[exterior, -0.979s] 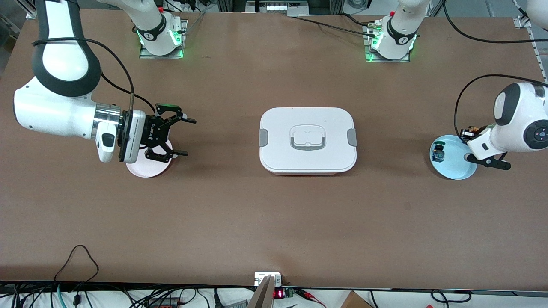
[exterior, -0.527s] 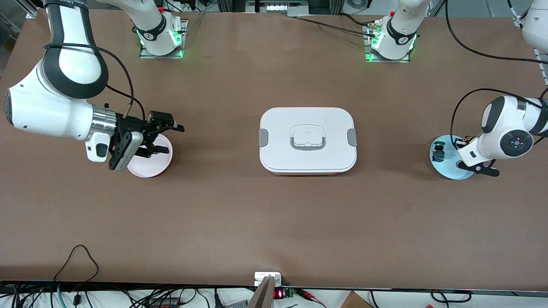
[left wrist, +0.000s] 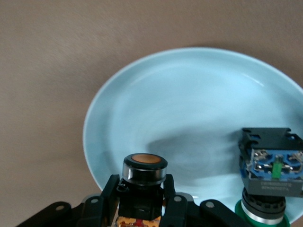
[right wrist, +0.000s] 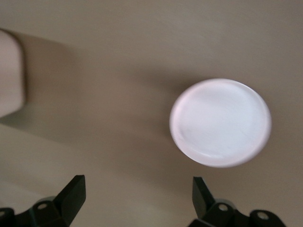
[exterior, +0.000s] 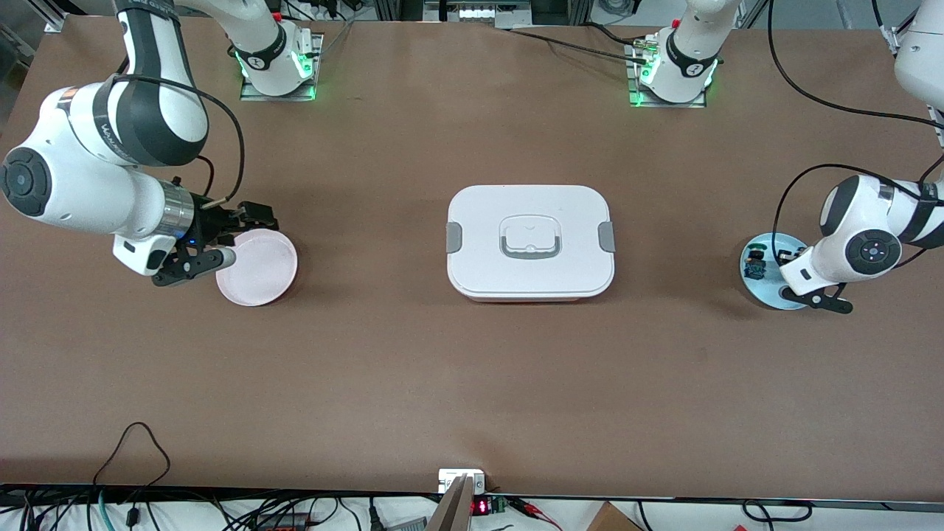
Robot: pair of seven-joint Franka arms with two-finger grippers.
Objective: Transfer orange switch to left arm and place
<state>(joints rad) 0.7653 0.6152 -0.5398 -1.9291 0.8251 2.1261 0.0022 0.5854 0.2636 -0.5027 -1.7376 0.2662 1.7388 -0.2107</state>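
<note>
Left gripper [left wrist: 142, 208] over blue plate [exterior: 767, 295] at left arm's end of table, jaws closed around orange switch [left wrist: 144, 177], lowered close to plate. Blue-and-green switch [left wrist: 270, 184] on same plate, beside held one, apart from it. Right gripper [exterior: 221, 237] high above table near pink plate [exterior: 258, 269] at right arm's end, jaws spread wide, holding nothing. Box [exterior: 529, 242] mid-table between 2 plates, lid on, well apart from both grippers.
</note>
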